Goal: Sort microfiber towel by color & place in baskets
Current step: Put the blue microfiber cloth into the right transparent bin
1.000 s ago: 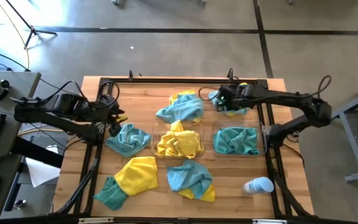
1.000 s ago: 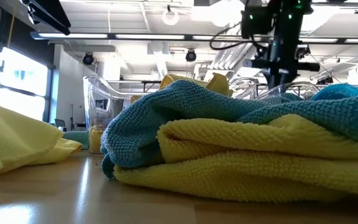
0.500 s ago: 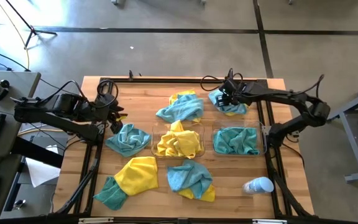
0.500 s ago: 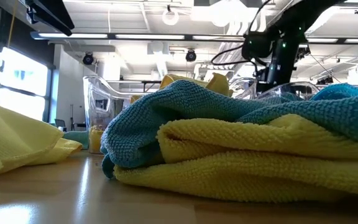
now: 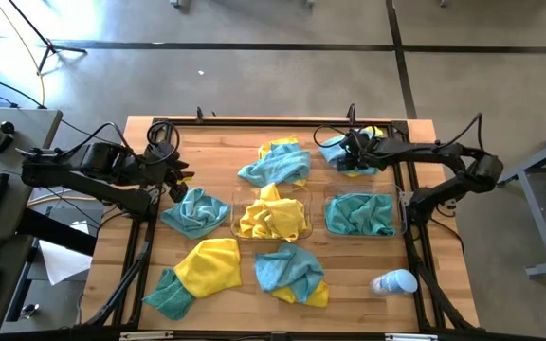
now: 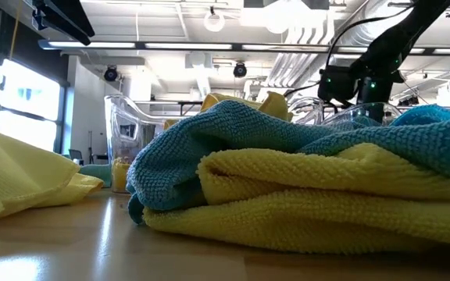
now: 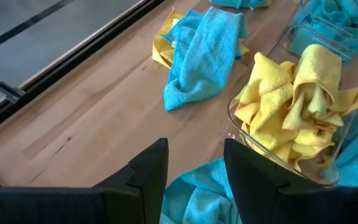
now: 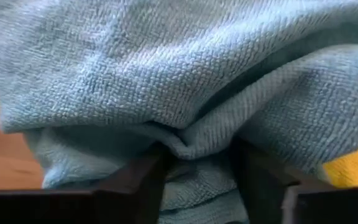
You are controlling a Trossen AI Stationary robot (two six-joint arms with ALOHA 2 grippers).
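My right hand point(image 5: 346, 154) is down on the crumpled teal-blue microfiber towel point(image 5: 334, 152) at the far right corner of the surface. In my wrist view the two dark fingers point(image 8: 135, 180) stand a little apart with a raised fold of that teal cloth point(image 8: 185, 93) pressed into the gap between them; they sit either side of the fold, but I judge the pinch is not yet made. A bright yellow towel point(image 5: 372, 134) lies under and just beyond the teal one, its edge showing beside my fingers, so the closing should take only the top cloth.

The move turns on one thing: the clear plastic basket holding teal towels point(image 5: 398, 214) lies straight back toward my own side from this hand, near it, while the clear basket of yellow towels point(image 5: 234, 220) sits farther inward, toward the middle. My right arm is plainly the nearer one for this carry.

My left hand point(image 5: 180, 178) waits with its fingers apart at the left edge, just beside another teal-blue heap point(image 5: 195, 212).

The wooden surface point(image 5: 216, 142) also carries mixed teal and yellow piles nearer the front and a white and light-blue bottle point(image 5: 393, 282). Beyond it is an open workshop under bright ceiling lights.
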